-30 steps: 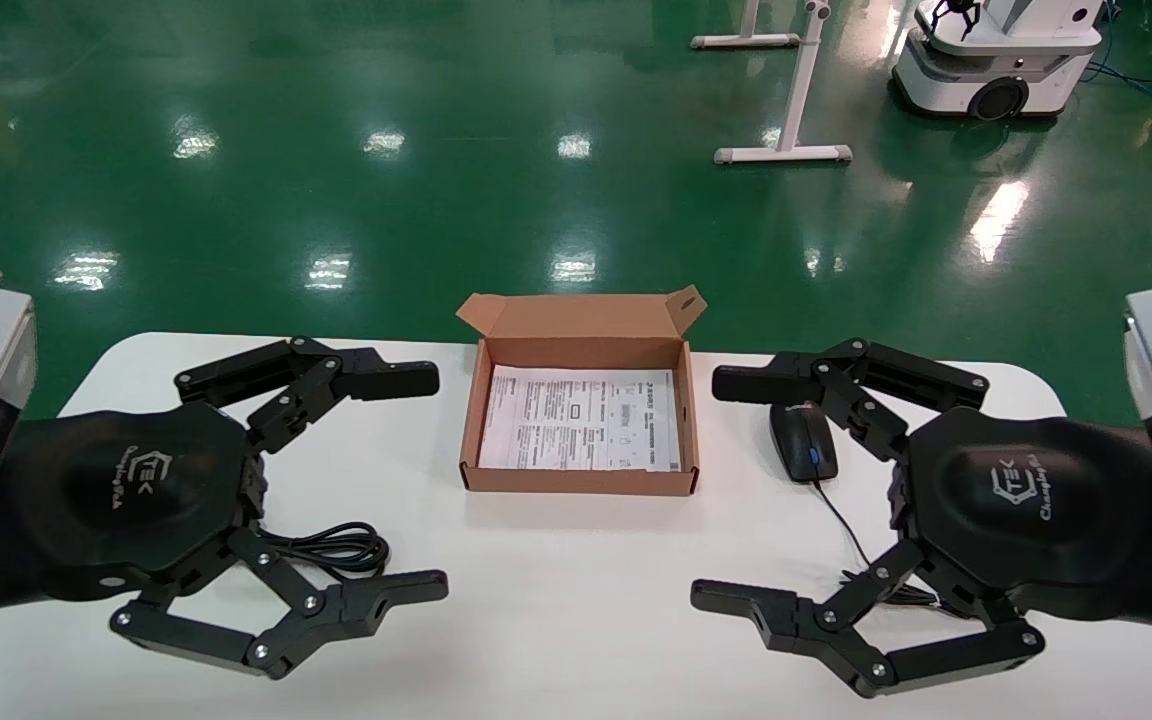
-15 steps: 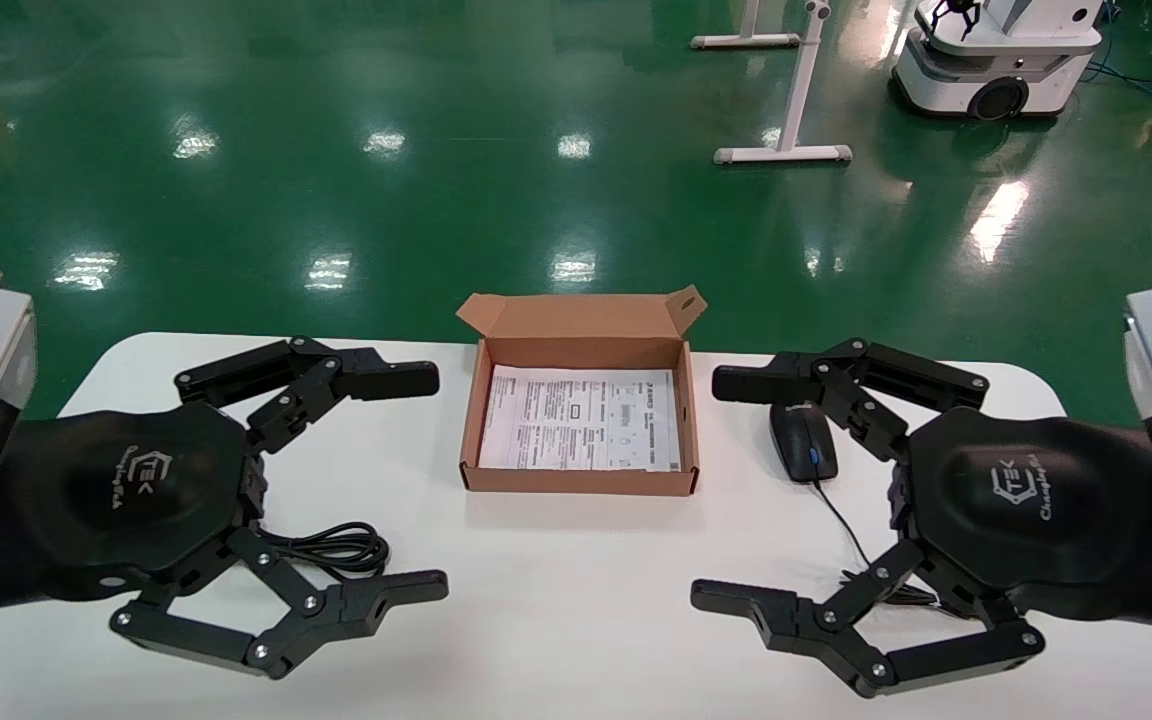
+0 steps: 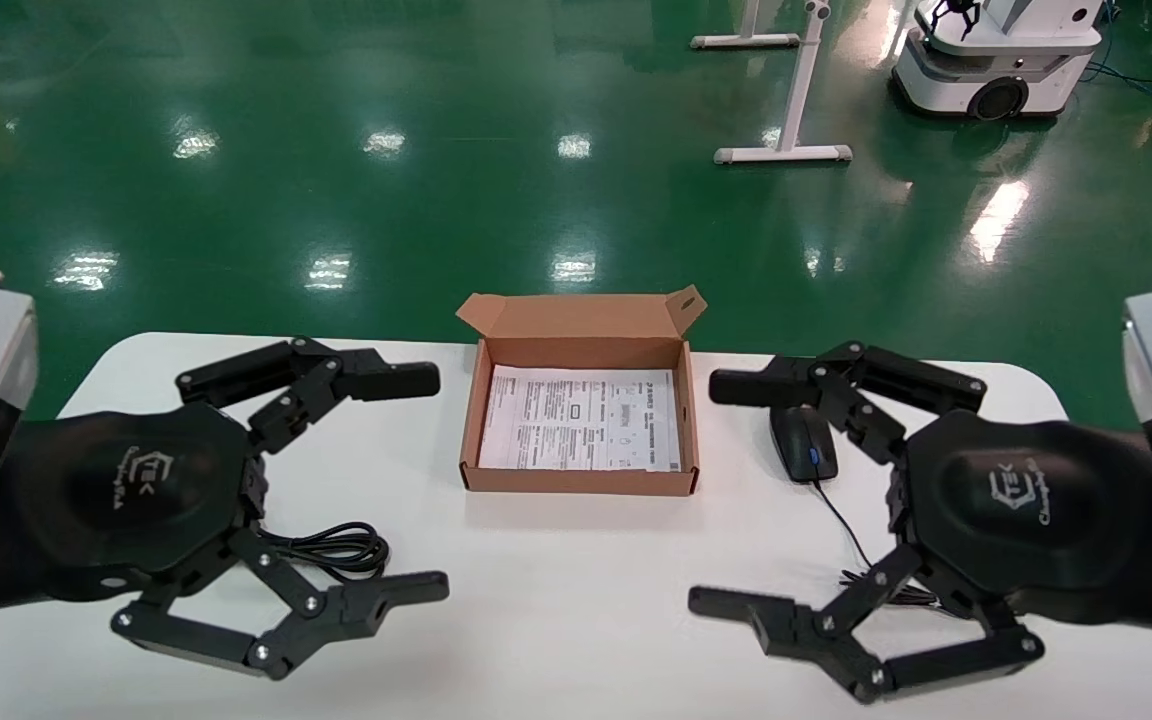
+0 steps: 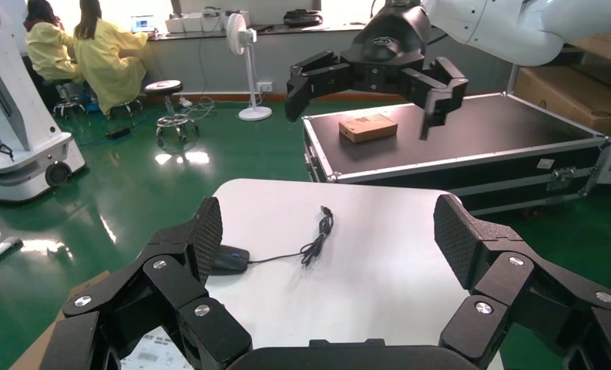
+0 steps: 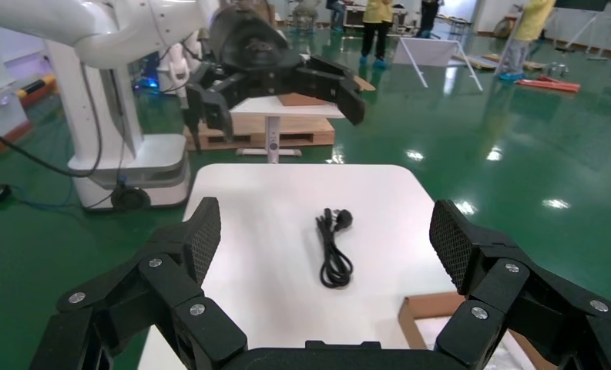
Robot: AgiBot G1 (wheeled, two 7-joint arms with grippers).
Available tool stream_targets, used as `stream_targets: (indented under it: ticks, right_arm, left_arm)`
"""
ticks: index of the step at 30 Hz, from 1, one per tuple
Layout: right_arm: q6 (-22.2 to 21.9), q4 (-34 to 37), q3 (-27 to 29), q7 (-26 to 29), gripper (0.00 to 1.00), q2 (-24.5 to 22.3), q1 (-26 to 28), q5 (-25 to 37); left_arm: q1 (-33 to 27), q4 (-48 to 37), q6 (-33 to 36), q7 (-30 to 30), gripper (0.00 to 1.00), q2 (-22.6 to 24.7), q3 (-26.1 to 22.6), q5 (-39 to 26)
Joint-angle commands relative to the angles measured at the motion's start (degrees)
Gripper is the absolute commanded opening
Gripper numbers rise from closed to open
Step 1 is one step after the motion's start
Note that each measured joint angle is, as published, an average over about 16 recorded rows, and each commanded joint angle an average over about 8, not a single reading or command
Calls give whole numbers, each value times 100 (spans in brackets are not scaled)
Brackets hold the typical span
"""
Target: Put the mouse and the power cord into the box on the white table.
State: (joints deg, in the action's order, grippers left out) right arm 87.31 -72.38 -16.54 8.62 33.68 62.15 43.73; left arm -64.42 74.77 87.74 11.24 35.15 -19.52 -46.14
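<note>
Left gripper [image 3: 426,485] hovers over the left part of the white table [image 3: 556,600], fingers spread wide, nothing between them. It points toward the table's middle. In the left wrist view its own fingertips [image 4: 208,237] frame the far side of the table.

Power cord [image 3: 331,548]: flat on the table, coiled in loops, partly hidden under the left gripper's body in the head view. Right wrist view shows it whole [image 5: 334,247], plug end toward the far edge, well clear of anything else.

Box [image 3: 581,484]: centre of the table, between the two grippers, lid flap up at the back, white printed sheet [image 3: 581,420] lying on its bottom. Nothing else inside.

Mouse [image 3: 804,445]: on the table just right of the box, apart from it, blue scroll wheel visible. Thin cable [image 3: 841,520] trails toward the near edge and ends in a bundle under the right gripper. Also seen in the left wrist view [image 4: 229,260].

Right gripper [image 3: 721,495] hovers over the right part of the table, fingers wide apart, empty. Its upper finger [image 3: 751,387] lies over the mouse's far end in the head view; contact can't be judged.

Background: green floor [image 3: 336,150], another robot base [image 3: 996,60] far right.
</note>
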Motion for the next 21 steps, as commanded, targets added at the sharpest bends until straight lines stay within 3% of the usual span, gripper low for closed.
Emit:
stream_targets:
  ticks: [1, 7, 12, 21]
  right_arm:
    - [31, 5, 14, -5, 100, -19, -9, 8]
    - [360, 351, -302, -752, 100, -444, 229, 649]
    - [332, 882, -755, -1608, 100, -730, 593, 1456]
    - [259, 1997, -1457, -2993, 100, -427, 1475, 3077]
  left_arm:
    - [-9, 54, 74, 27, 100, 8, -25, -73]
    - [-936, 156, 338, -26, 100, -44, -1093, -1156]
    - [-1675, 38, 331, -279, 100, -88, -1912, -1924]
    - [-2861, -855, 311, -949, 100, 255, -3124, -3407]
